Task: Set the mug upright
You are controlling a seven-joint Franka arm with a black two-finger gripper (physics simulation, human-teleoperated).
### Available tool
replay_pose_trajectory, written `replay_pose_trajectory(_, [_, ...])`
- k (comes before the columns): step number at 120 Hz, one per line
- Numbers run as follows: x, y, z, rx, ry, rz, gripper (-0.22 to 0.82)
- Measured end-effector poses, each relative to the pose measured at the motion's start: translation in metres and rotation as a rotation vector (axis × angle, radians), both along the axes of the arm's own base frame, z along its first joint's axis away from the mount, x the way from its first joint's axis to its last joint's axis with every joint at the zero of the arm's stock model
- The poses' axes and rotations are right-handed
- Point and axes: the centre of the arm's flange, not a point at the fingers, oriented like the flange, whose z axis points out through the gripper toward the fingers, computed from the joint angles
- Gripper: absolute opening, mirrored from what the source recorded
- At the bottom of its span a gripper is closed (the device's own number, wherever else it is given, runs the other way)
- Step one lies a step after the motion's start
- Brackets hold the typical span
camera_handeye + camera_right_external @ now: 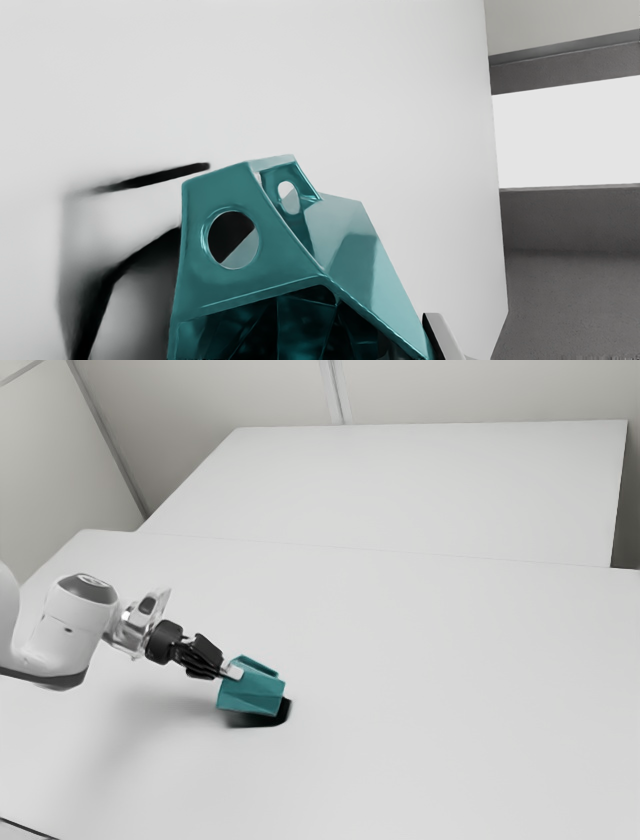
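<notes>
Item: one mug, teal, faceted, tipped over rather than upright, at the hand, over the white bench. Its handle runs along the upper side in the exterior view. In the wrist view we note its dark hollow facing the hand, and a flat teal part pierced by a round hole. Whether the mug touches the bench, we cannot tell.

Item: one hand, black with pale tips, reaching down at a slant to the mug's end nearest the arm. State of grip — closed on the mug, holding it by its rim.

Item: one dark shadow, on the bench below the mug and reaching past it toward the exterior view's right.

Surroundings: a second white surface behind the bench; pale walls beyond.
</notes>
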Motion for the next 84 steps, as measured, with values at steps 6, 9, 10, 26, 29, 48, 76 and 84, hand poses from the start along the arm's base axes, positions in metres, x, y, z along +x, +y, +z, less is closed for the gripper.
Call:
replay_pose_trajectory(6, [0.001,0.000,0.011,0.003,-0.022,-0.003,-0.15])
replay_pose_trajectory(9, [0.002,0.000,0.016,0.006,-0.033,-0.005,-0.16])
replay_pose_trajectory(10, [0.002,0.000,0.019,0.009,-0.037,-0.006,-0.16])
replay_pose_trajectory(26, [0.023,0.009,0.058,0.123,-0.083,-0.070,-0.17])
replay_pose_trajectory(29, [0.026,0.011,0.065,0.154,-0.087,-0.085,-0.17])
replay_pose_trajectory(48, [0.049,0.019,0.102,0.417,-0.084,-0.190,-0.18])
replay_pose_trajectory(76, [0.079,-0.005,0.129,0.792,-0.099,-0.307,-0.18])
replay_pose_trajectory(84, [0.089,-0.017,0.134,0.878,-0.114,-0.332,-0.18])
